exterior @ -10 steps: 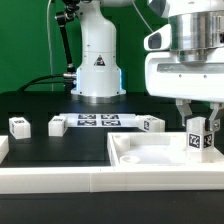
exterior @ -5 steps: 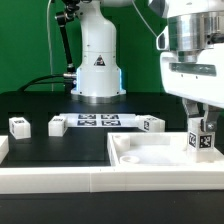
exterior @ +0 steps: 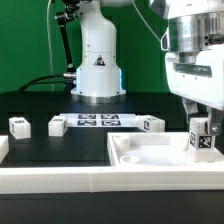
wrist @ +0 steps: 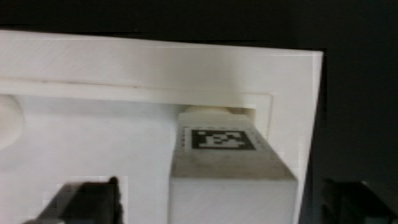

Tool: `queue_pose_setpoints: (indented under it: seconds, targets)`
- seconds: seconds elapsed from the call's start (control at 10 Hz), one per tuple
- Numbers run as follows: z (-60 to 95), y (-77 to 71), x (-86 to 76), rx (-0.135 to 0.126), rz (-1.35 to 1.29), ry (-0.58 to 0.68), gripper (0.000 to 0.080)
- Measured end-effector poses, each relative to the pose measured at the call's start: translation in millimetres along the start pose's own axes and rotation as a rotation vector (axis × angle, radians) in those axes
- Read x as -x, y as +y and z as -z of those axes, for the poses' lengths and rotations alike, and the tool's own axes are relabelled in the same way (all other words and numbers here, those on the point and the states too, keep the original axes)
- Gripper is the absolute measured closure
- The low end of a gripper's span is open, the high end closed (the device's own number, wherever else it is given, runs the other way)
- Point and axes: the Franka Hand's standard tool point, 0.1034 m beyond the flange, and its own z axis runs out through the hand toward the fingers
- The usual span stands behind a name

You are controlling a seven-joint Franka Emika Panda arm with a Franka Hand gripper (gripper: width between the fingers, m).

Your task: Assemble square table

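Note:
The white square slab point(exterior: 140, 165) lies at the front on the exterior view's right. My gripper point(exterior: 202, 126) is above its near right corner, open around a white leg block point(exterior: 202, 139) that stands upright with its tag facing the camera and its lower end at the slab. In the wrist view the leg block point(wrist: 228, 160) runs from between my dark fingers point(wrist: 89, 200) down to the slab's corner recess point(wrist: 222, 105); the slab point(wrist: 107, 70) fills most of that view. Three more leg blocks lie on the black table: two at the left point(exterior: 19, 125) point(exterior: 57, 125), one near the middle point(exterior: 151, 124).
The marker board point(exterior: 98, 121) lies flat behind the leg blocks, in front of the arm's white base point(exterior: 97, 60). A long white rail point(exterior: 50, 180) runs along the front edge, with a white piece point(exterior: 3, 148) at the far left.
My gripper has opened around the leg block at the slab's near right corner. The other parts have not moved.

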Motion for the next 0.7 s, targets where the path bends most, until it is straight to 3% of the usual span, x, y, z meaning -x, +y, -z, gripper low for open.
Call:
queue_pose_setpoints:
  seconds: [0.1, 0.7]
  targets:
    - [0.1, -0.1, 0.2, 0.000, 0.095, 0.001, 0.0176]
    - [-0.8, -1.0, 0.4, 0.004, 0.606, 0.006, 0.0150]
